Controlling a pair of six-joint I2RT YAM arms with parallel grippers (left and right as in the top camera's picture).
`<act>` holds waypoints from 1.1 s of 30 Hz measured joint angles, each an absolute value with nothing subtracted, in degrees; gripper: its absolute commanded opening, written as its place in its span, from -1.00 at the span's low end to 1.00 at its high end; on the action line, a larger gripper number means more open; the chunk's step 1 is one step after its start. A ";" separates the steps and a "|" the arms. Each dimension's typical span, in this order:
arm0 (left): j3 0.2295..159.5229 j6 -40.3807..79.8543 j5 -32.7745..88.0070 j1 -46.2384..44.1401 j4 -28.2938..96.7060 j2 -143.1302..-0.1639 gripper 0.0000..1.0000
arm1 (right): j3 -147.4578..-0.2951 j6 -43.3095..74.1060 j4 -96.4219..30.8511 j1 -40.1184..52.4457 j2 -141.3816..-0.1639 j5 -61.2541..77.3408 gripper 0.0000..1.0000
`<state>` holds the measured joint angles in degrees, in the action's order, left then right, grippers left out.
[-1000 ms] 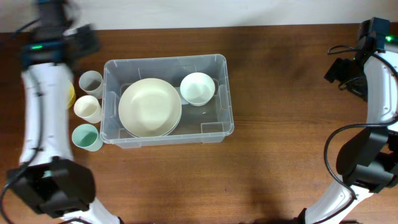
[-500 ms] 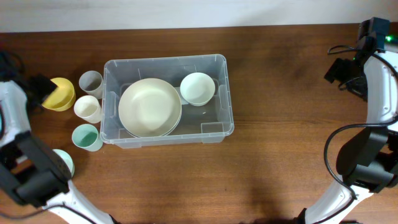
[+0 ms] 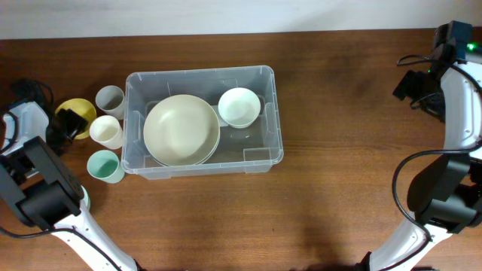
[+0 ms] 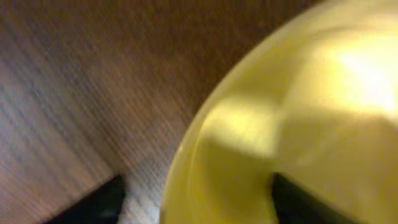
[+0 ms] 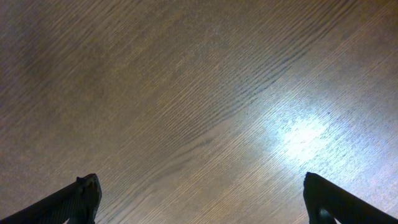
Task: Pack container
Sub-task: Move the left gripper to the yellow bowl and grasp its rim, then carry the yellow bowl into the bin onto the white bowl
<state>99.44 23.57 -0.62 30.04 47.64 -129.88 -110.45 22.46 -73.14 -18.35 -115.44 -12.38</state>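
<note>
The clear plastic container (image 3: 199, 74) stands left of the table's centre. It holds a large cream bowl (image 3: 181, 129) and a small white bowl (image 3: 239, 106). A yellow bowl (image 3: 83, 109) sits to the left of the container. My left gripper (image 3: 71, 123) is down at the yellow bowl. In the left wrist view the yellow bowl (image 4: 311, 93) fills the right half of the frame, and the left gripper (image 4: 196, 186) is open astride its rim, one finger on each side. My right gripper (image 3: 413, 84) is far off at the back right. It is open and empty over bare wood in the right wrist view (image 5: 199, 186).
Three cups stand in a column between the yellow bowl and the container: a grey cup (image 3: 110, 98), a cream cup (image 3: 105, 131) and a teal cup (image 3: 104, 165). The table's back edge runs just behind the container.
My left arm has swung from the back left corner down and onto the yellow bowl. The bowl has shifted slightly; the cups and container have stayed put. The right arm has not moved.
</note>
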 measured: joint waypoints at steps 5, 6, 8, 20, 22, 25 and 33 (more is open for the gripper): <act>100.38 23.66 -0.10 30.55 47.77 -130.21 -0.74 | -110.43 22.48 -73.14 -18.35 -115.44 -12.38 0.98; 100.84 23.66 0.03 30.72 48.21 -130.23 -0.74 | -110.45 22.48 -73.14 -18.35 -115.44 -12.38 0.97; 102.32 23.66 0.10 31.31 49.32 -130.26 -0.74 | -110.45 22.50 -73.14 -18.35 -115.44 -12.38 0.98; 114.80 22.06 0.21 31.90 54.87 -124.25 -0.99 | -110.45 22.48 -73.14 -18.35 -115.44 -12.40 0.98; 115.37 22.02 0.23 30.89 55.16 -120.90 -0.98 | -110.45 22.48 -73.14 -18.35 -115.44 -12.38 0.98; 115.90 20.45 0.67 27.83 55.46 -115.57 -0.99 | -110.45 22.55 -73.14 -18.35 -115.44 -12.40 0.98; 116.66 7.05 9.43 7.25 55.16 -109.38 -0.98 | -110.43 22.50 -73.12 -18.35 -115.44 -12.38 0.98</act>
<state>116.66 7.05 9.43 7.25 55.16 -109.38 -110.43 22.50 -73.12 -18.35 -115.44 -12.38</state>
